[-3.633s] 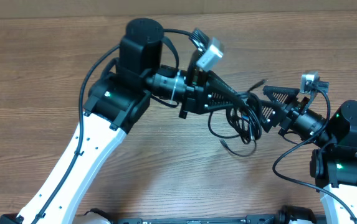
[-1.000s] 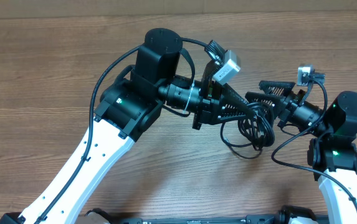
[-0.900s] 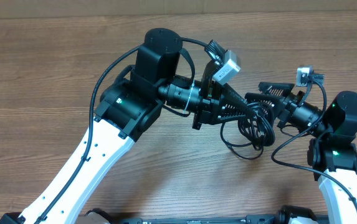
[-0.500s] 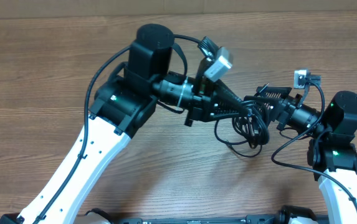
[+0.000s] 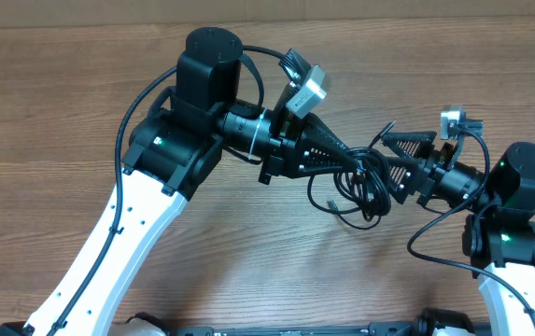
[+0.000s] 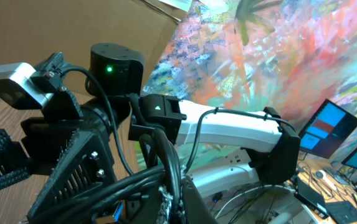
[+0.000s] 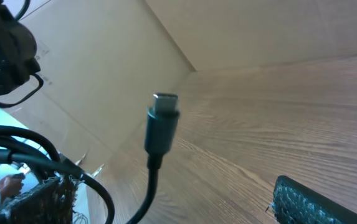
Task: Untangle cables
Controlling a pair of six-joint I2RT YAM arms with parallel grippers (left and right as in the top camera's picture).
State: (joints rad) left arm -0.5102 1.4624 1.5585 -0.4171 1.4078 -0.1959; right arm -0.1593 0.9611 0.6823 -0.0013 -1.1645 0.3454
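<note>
Cables [image 5: 353,187] shifted left — wood table [image 5: 52,103], cardboard [image 7: 103,56]

Cables [image 5: 353,194] clog gap between left pincer [image 5: 360,161], right pincer [image 5: 390,166]; table [image 5: 52,103] open leftward.

Brown wood-grain table [image 5: 43,112], cables [image 5: 356,191] drooping toward its surface

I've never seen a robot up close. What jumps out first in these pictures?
A black knot of cables is gripped by the shut left pincer, centre-right over the table. The right pincer gapes wide open beside it, and a plug looms close in its wrist camera.
</note>
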